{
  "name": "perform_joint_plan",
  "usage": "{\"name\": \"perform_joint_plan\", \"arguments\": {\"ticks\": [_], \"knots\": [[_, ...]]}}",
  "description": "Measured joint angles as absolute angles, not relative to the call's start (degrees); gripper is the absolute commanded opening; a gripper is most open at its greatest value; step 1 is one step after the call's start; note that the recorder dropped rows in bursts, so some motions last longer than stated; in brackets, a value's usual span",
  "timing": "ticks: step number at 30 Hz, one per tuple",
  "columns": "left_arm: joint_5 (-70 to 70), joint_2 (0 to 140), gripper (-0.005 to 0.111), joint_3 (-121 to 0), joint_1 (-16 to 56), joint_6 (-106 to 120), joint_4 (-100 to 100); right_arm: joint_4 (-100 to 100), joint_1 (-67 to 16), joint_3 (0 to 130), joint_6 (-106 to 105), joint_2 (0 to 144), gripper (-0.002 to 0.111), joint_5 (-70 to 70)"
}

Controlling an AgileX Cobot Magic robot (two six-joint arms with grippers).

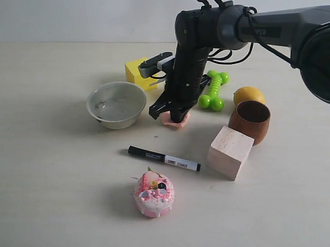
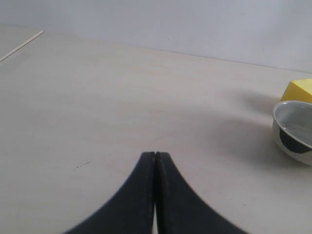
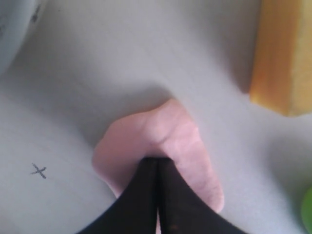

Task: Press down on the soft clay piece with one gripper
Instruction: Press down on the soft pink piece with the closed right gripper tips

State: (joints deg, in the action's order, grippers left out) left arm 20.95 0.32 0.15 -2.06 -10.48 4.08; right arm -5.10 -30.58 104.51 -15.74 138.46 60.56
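The soft clay piece [image 1: 174, 120] [image 3: 161, 141] is a small salmon-pink lump on the table between the bowl and the wooden block. My right gripper [image 1: 172, 114] [image 3: 157, 160] points straight down onto it, its two black fingers shut together with the tips sunk into the clay's top, which is dented around them. Nothing is held between the fingers. My left gripper [image 2: 155, 155] is shut and empty over bare table, and does not show in the exterior view.
Around the clay stand a grey bowl [image 1: 116, 104] [image 2: 292, 130], a yellow-orange wedge [image 1: 139, 73] [image 3: 283, 53], a green dumbbell toy [image 1: 213, 90], a lemon [image 1: 249, 95], a brown cup [image 1: 250, 121], a wooden block [image 1: 230, 152], a black marker [image 1: 164, 158] and a pink-and-white cake toy [image 1: 154, 194].
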Motion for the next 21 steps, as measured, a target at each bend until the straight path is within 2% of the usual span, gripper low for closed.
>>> {"name": "perform_joint_plan", "arguments": {"ticks": [21], "knots": [[21.0, 0.3, 0.000, 0.2, -2.1, -10.5, 4.1, -5.1, -30.6, 103.7, -15.2, 136.7, 0.000, 59.8]]}}
